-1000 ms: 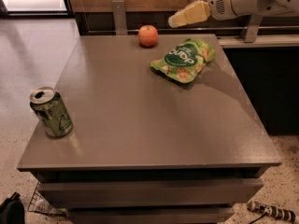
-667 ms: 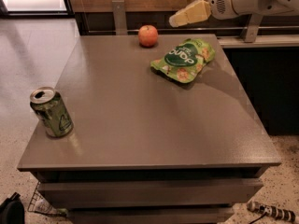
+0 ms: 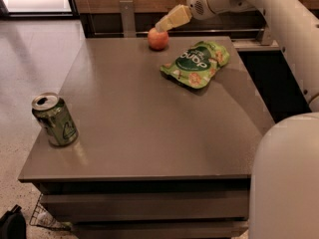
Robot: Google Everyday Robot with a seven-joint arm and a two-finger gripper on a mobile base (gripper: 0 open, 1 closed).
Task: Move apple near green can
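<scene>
The apple (image 3: pixel 158 39), red-orange, sits near the far edge of the grey table (image 3: pixel 144 113). The green can (image 3: pixel 54 119) stands upright at the table's near left edge, far from the apple. My gripper (image 3: pixel 163 26) hangs just above and slightly right of the apple, its pale fingers (image 3: pixel 173 19) pointing down-left toward it. It holds nothing.
A flat green snack bag (image 3: pixel 196 63) lies right of the apple on the table. The white arm (image 3: pixel 279 29) runs along the right side. A wooden wall and dark ledge (image 3: pixel 124 4) stand behind the table. A black object (image 3: pixel 11 225) lies on the floor at the lower left.
The gripper has moved left and down, from above the snack bag's top to just above the apple. The view has not shifted.
</scene>
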